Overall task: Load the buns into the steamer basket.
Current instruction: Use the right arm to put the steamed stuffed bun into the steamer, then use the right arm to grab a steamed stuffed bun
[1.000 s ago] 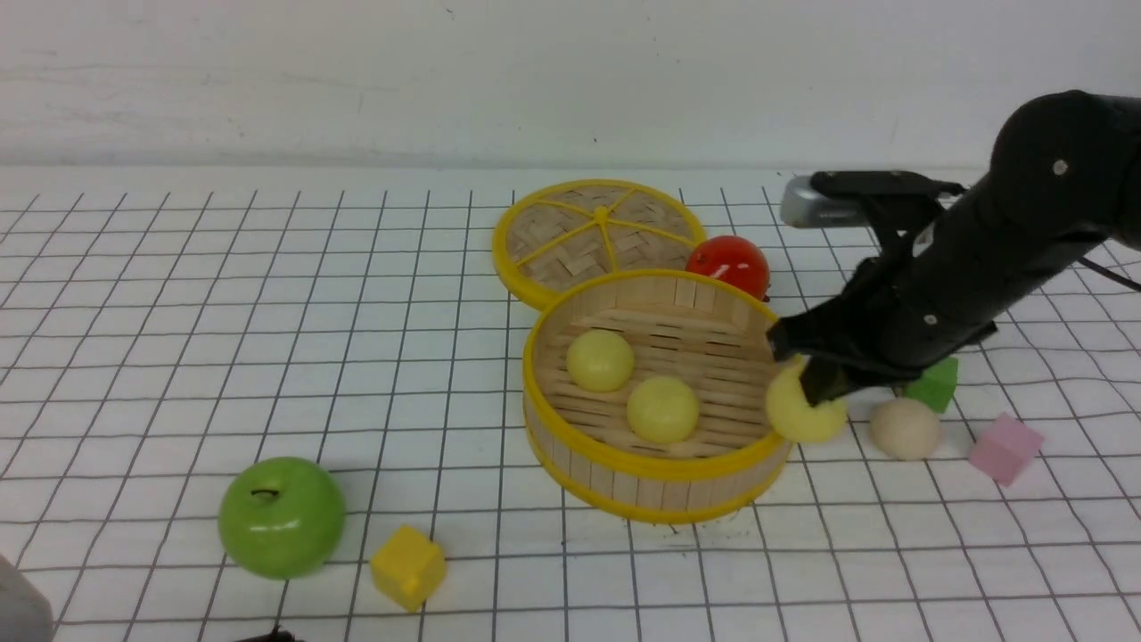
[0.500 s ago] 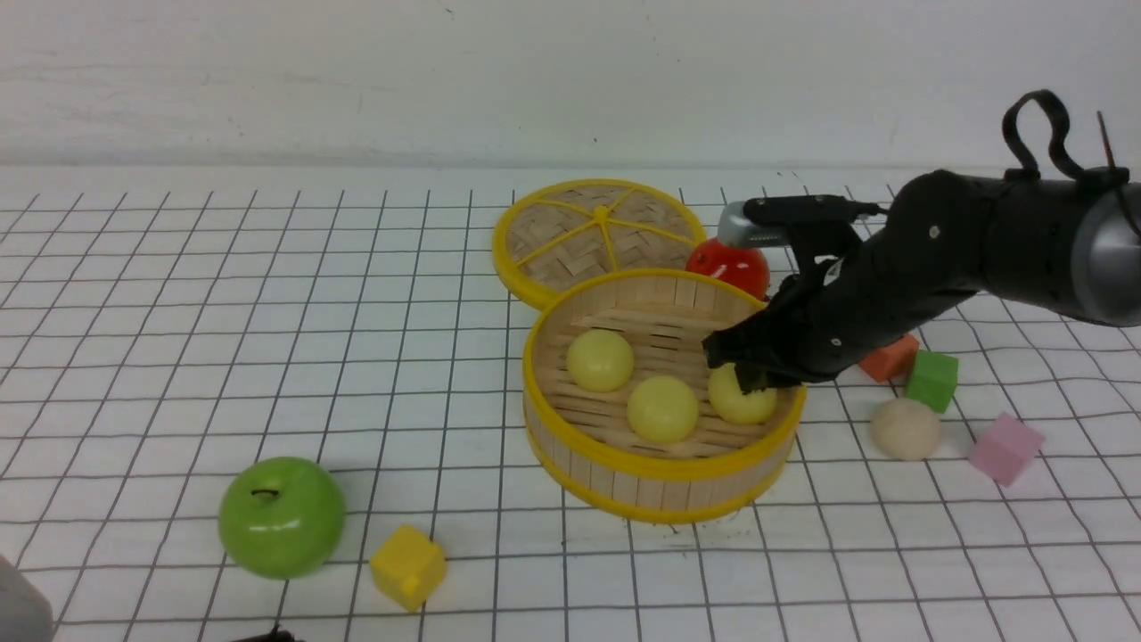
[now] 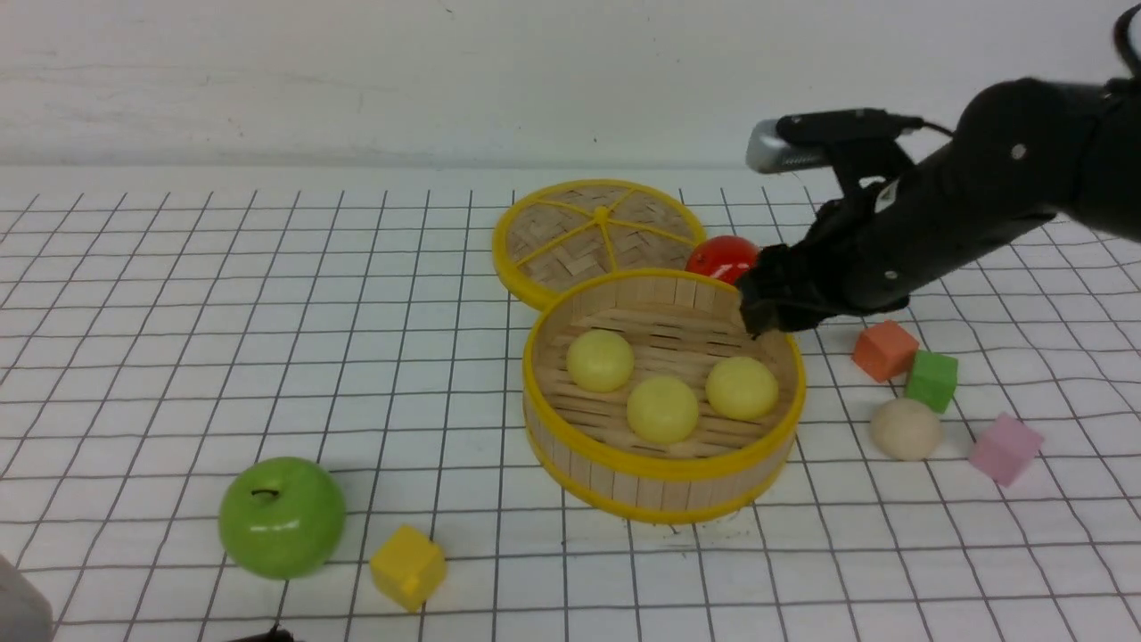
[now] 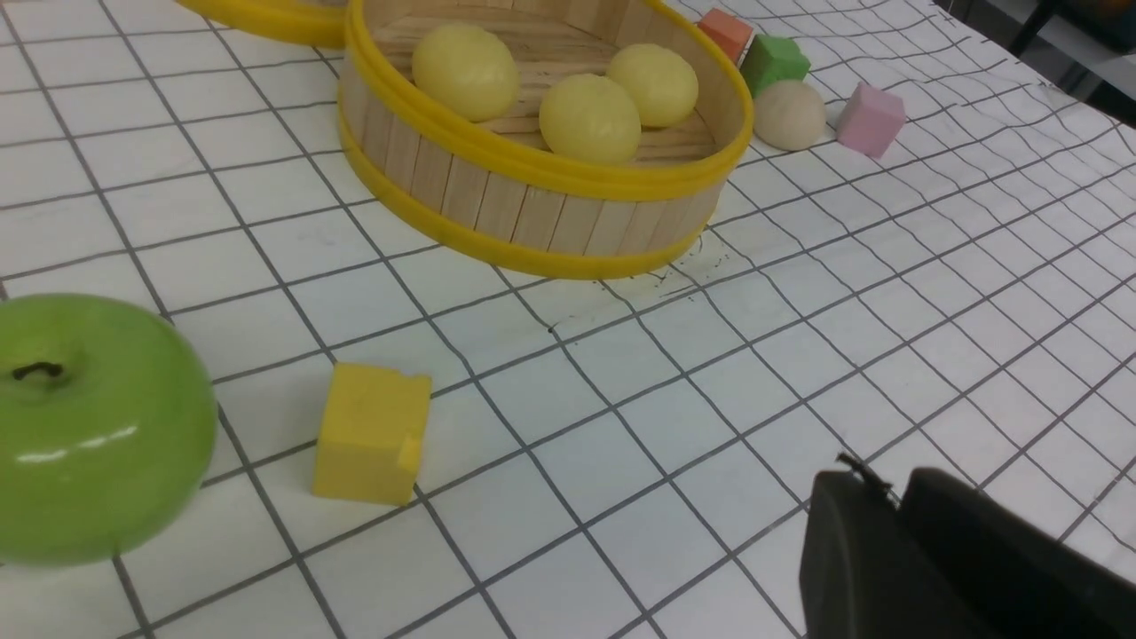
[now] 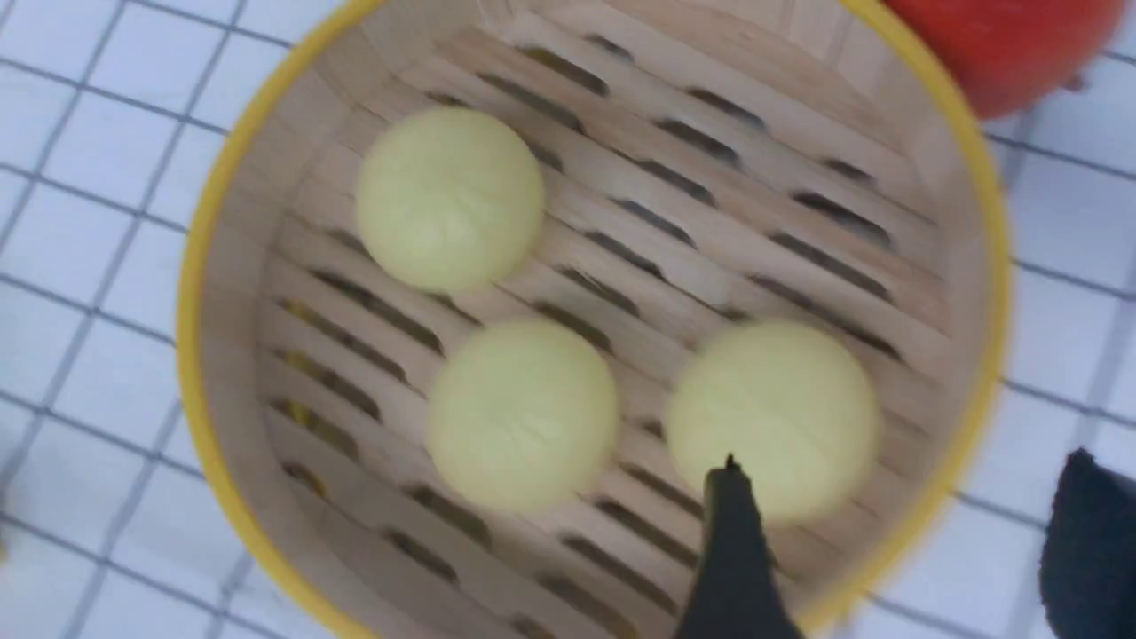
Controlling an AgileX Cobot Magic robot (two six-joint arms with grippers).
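Round bamboo-slat steamer basket (image 3: 624, 486), yellow rims: right end effector (image 3: 756, 316), released and empty over its right rim, could clip and shove it. Three pale yellow dome buns (image 3: 662, 408) inside. Off-white bun (image 3: 905, 429) on table (image 3: 267, 357) at basket's 4 o'clock. Small green cube (image 3: 931, 381) at its 1 o'clock could snag a finger, rolling it.

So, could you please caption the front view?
Three yellow buns sit in the steamer basket; the beige bun lies outside.

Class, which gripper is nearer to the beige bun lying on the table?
Right. The right gripper hangs over the basket's right rim, close to the beige bun; the left gripper sits far off, near the robot.
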